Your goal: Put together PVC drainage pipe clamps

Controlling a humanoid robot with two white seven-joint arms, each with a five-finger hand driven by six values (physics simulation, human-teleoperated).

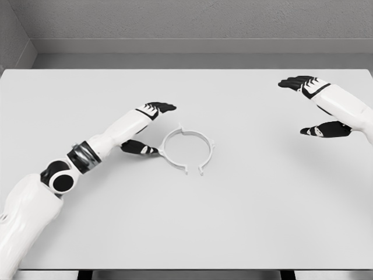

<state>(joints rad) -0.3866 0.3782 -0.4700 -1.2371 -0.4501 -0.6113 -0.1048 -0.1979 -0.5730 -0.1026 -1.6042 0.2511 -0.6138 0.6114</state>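
The left hand (147, 127) lies on the table (245, 221) left of centre, fingers spread, holding nothing, thumb just beside the clamp (186, 149). The clamp, a white ring with gaps, lies flat mid-table, well clear of every edge. The right hand (317, 108) hovers far right, fingers apart, empty. No writing shows.

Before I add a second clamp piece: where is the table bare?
The table is bare between the clamp ring and the right hand, along the near edge, and across the far strip. It is crowded only where the left hand sits beside the ring.
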